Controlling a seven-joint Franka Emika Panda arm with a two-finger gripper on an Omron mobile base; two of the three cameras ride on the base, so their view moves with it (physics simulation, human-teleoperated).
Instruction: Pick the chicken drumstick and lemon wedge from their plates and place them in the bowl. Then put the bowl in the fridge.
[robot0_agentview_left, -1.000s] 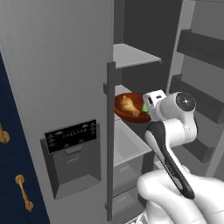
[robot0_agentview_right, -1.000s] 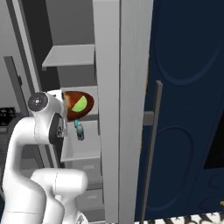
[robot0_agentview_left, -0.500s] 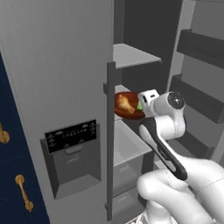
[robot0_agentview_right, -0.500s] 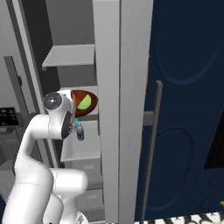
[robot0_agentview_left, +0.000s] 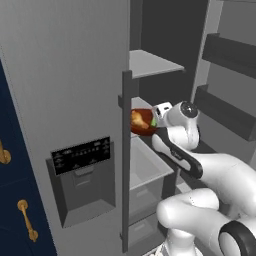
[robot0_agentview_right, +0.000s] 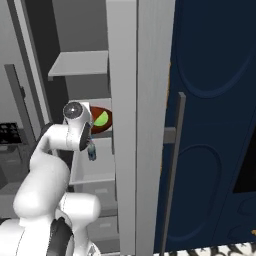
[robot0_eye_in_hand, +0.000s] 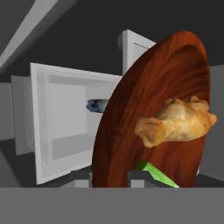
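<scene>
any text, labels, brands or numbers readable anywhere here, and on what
Nothing can be quoted as it reads.
Black dispenser panel on the fridge door: small pale marks in rows, too small and blurred to read.
Bowl, chicken drumstick, lemon wedge: no text or label.
Hand: no writing to be seen on it.

The dispenser panel on the fridge door carries pale markings, seemingly text, too small to read.
</scene>
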